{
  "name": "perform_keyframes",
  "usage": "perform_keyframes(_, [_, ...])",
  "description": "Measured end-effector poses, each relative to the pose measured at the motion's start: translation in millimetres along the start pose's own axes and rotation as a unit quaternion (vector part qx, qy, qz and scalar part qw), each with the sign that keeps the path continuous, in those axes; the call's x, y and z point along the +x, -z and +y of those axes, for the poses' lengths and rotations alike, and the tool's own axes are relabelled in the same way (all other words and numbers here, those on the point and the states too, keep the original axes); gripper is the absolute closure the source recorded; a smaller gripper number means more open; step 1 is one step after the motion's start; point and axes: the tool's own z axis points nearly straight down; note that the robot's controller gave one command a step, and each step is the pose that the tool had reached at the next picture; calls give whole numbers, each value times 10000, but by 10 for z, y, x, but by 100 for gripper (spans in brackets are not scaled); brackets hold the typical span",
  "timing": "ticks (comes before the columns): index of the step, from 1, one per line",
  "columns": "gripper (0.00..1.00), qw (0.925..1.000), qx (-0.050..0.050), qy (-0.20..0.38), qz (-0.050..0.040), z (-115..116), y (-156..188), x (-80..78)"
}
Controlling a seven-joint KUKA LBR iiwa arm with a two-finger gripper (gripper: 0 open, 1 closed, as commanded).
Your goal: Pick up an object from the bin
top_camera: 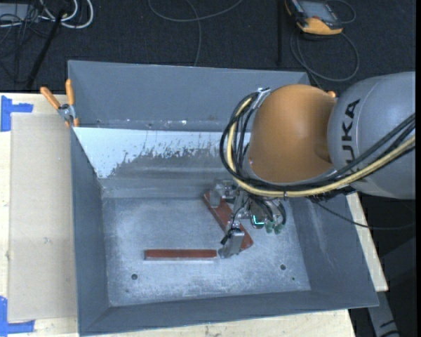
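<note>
Hung under the arm's round orange cover (288,135), the gripper (231,241) is seen low in the grey metal bin (147,104), a little right of the middle of the floor. Whether it is apart or together cannot be told, because its tip is partly hidden by its own dark parts and by the cover above it. On the left side, the bin's floor is dusted with pale specks. Next, near the front of the floor, a long thin red-brown stick (181,255) is laid flat, pointing left and right. Its right end is found just beside the gripper's tip; whether the two are touching cannot be told. Right there, a second red-brown thing, a short flat slab (216,206), is laid slantwise, from the upper left down to the lower right. The gripper is placed right over this slab, so that its middle is covered and just its two ends are seen. Further right, black and yellow cables (233,142) are looped round the orange cover, and the thick grey arm (379,139) is stretched in over the bin's right wall.
</note>
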Motion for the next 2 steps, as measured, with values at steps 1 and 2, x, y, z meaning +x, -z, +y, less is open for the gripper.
perform_keyframes(1, [0,9999,-1,-168,-6,424,-1438,-125])
perform_keyframes(2, [0,9983,-5,-582,-32,438,-1086,79])
